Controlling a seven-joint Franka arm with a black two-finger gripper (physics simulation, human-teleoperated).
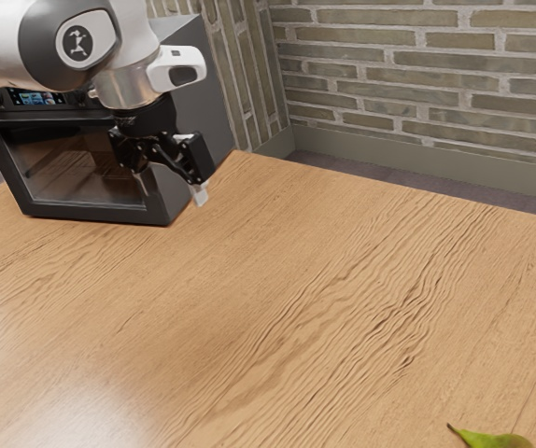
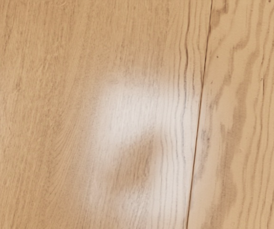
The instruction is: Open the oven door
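Observation:
In the exterior view, my gripper (image 1: 171, 190) hangs in front of the dark oven (image 1: 214, 105), toward the front's right-hand end, with its two fingers spread apart and nothing visible between them. The oven door (image 1: 81, 175) has a dark glass pane and looks shut against the oven body. A dark handle bar (image 1: 30, 121) runs along the door's top, below the control panel with its small lit display (image 1: 37, 98). My arm and hand cover part of the oven's upper front. Whether a fingertip touches the door cannot be told.
Under the hand is the wooden table (image 2: 79, 95), with a bright reflection and a darker patch in it. A green pear (image 1: 494, 440) lies at the exterior view's lower right, far from the oven. Behind the table stands a brick wall (image 1: 417, 79).

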